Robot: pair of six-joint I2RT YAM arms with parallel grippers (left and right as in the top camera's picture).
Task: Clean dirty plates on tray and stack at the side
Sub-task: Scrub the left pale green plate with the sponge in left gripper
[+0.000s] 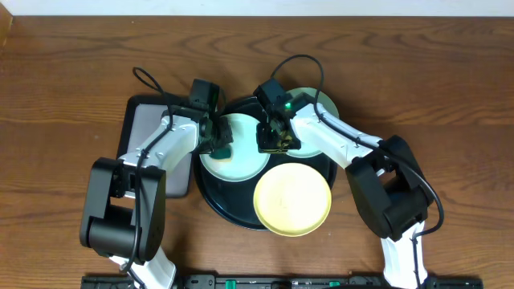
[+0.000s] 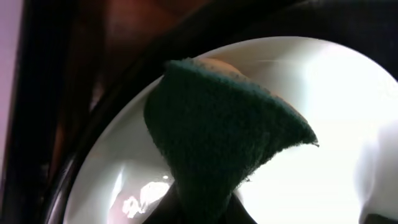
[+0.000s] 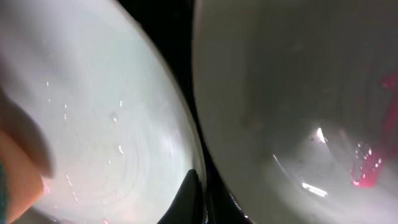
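The round black tray [image 1: 210,197] holds three plates. My left gripper [image 1: 215,141] is shut on a dark green sponge [image 1: 222,150] and presses it on the left mint-green plate [image 1: 243,163]. The left wrist view shows the sponge [image 2: 217,130] on that plate [image 2: 329,137]. My right gripper [image 1: 271,138] is shut on the same plate's right rim. In the right wrist view one finger [image 3: 191,198] lies over that rim [image 3: 112,118]. The second mint-green plate [image 1: 319,102] sits at the back right and shows a red stain [image 3: 372,163]. The yellow plate [image 1: 293,201] lies at the tray's front.
A rectangular black tray with a grey inside [image 1: 148,140] lies left of the round tray, under my left arm. Bare wood tabletop [image 1: 450,96] lies to the right and the far left.
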